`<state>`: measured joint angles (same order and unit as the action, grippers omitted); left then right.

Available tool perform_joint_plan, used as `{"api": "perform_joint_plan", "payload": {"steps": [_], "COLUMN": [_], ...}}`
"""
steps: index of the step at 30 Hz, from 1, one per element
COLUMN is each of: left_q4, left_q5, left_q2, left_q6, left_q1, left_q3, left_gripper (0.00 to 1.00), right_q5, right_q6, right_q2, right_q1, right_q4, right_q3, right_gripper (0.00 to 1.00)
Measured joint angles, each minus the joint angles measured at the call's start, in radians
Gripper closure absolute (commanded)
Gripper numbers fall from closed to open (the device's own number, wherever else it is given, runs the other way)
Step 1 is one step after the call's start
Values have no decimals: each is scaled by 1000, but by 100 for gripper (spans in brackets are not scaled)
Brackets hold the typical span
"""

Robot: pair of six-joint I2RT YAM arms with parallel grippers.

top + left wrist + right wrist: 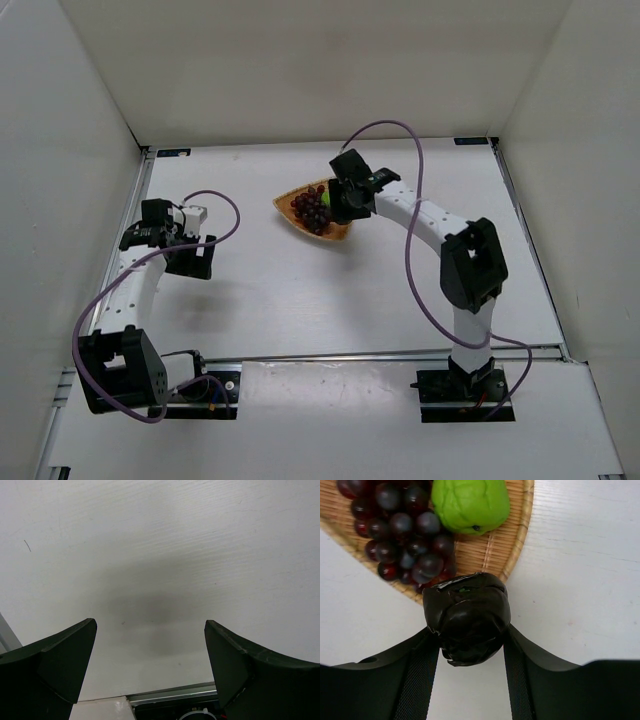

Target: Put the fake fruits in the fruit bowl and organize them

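Both apple point(470, 505) and grapes point(405, 530) lay in the fruit bowl point(517, 545), so the right gripper point(469, 632), clamping the dark fruit point(467, 615), likely needed the bare wicker beside them; left gripper point(150, 630) gaped wide

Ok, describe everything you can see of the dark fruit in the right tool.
The dark fruit is roundish, glossy purple-black and plastic-looking, with creases and dents across its skin and a tiny green speck near the top. The right tool clamps it, one finger on each flank. In the right wrist view it sits over the rim of the wicker basket, with the grapes and green apple lying inside beyond it. Whether its underside touches basket or table cannot be told.
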<state>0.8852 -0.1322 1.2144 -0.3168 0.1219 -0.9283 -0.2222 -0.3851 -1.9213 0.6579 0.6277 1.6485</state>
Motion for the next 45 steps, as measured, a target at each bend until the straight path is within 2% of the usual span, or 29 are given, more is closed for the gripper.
{"api": "perform_joint_plan", "payload": {"steps": [2,5,6,7,8,11,12,20,23,26,29,32,35,38,42,45], "left_q4": [0,0,0,0,0,1,1,0,-5,-3,-3,-3,-3,-3,-4,-3], "left_q5": [0,0,0,1,1,1,1,-42,-51,-60,-62,-62,-62,-62,-69,-88], "left_q2": [2,3,2,3,3,4,6,59,74,74,72,59,41,34,32,31], "left_q6": [1,3,3,3,3,5,6,34,45,49,56,61,71,81,87,90], "left_q1": [0,0,0,0,0,0,0,-27,-52,-68,-73,-73,-73,-78,-80,-85], "left_q3": [0,-1,-1,-1,-1,-3,-6,-92,-106,-106,-107,-107,-107,-107,-107,-107], "left_gripper": [0,0,0,0,0,0,0,0,0,0,0,0,0,0,0,0], "right_q5": [9,17,20,23,27,38,40,47,36,22,16,17,8,11,74,126], "right_q6": [1,2,3,3,3,4,6,24,10,-19,-48,-64,-78,-84,-99,-113], "right_q2": [-57,-137,-153,-164,-174,-181,-181,-151,-47,157,397,595,678,687,795,895], "right_q1": [-4,-2,-2,-2,-2,-3,-4,-14,-33,-82,-175,-328,-510,-630,-674,-673], "right_q4": [2,12,14,16,19,27,29,37,41,34,21,3,45,96,133,128], "right_q3": [24,75,91,103,116,141,145,131,61,-69,-216,-360,-483,-614,-784,-811], "right_gripper": [78,68,59,37,25,8,6,0,0,0,0,0,0,0,0,0]}}
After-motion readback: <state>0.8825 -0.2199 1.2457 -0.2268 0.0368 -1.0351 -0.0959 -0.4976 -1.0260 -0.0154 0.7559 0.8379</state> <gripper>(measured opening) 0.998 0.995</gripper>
